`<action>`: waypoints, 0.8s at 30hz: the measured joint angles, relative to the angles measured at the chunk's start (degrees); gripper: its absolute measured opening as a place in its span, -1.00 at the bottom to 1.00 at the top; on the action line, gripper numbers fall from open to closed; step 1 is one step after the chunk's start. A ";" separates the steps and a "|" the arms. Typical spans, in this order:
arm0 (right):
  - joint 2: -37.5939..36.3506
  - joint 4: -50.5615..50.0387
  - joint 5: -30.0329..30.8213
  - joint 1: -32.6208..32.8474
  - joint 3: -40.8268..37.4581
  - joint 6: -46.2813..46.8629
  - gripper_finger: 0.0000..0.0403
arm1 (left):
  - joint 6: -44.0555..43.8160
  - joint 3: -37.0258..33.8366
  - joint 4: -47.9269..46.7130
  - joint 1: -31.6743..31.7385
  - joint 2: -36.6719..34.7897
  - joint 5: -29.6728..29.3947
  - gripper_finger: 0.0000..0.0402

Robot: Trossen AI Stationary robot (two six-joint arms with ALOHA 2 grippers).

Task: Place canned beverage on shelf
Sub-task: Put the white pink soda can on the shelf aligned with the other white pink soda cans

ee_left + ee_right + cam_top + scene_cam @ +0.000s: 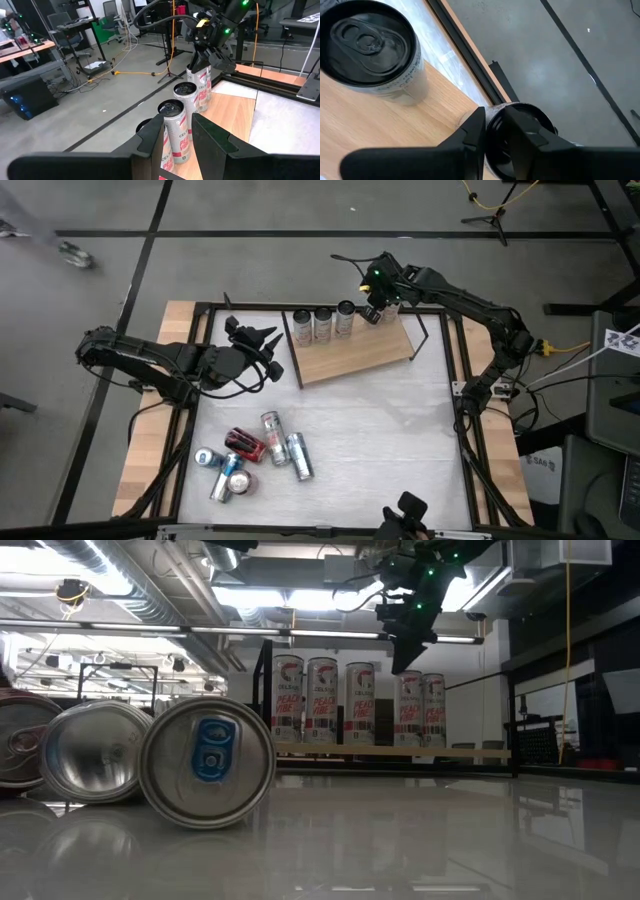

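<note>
Overhead: right jaws (383, 302) down over the far right end of the shelf (355, 352), on the second can (391, 307) from the right end of the row; three more standing cans (321, 324) beside them along the far edge.
Overhead, left: left jaws (262, 340) nearly closed, empty, just beside the shelf's left end; loose cans (252, 456) lying in a heap on the white surface (400, 445), well apart from both jaws.
Low: right jaws (407, 645) directly above the two rightmost upright cans; lying cans large in the foreground.
Left wrist: own fingers (150, 140) slightly parted around nothing, nearest standing can (174, 127) just beyond them; right jaws (206, 57) at the row's far end.
Right wrist: right jaws (492, 130) closed on the dark rim (520, 137) of the second can from the right end; neighbouring can (372, 47) free beside them.
</note>
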 joint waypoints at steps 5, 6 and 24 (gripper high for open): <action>0.00 0.92 -3.36 0.00 0.00 0.01 -0.67 | 0.00 0.00 0.00 0.02 0.00 -0.02 -0.54; 0.00 0.94 -4.35 0.00 0.00 0.01 -0.67 | 0.00 0.00 0.00 0.00 0.00 -0.02 -0.54; 0.00 1.87 -7.65 0.04 0.00 1.49 -0.67 | -0.17 0.00 0.00 0.02 0.02 -0.02 -0.54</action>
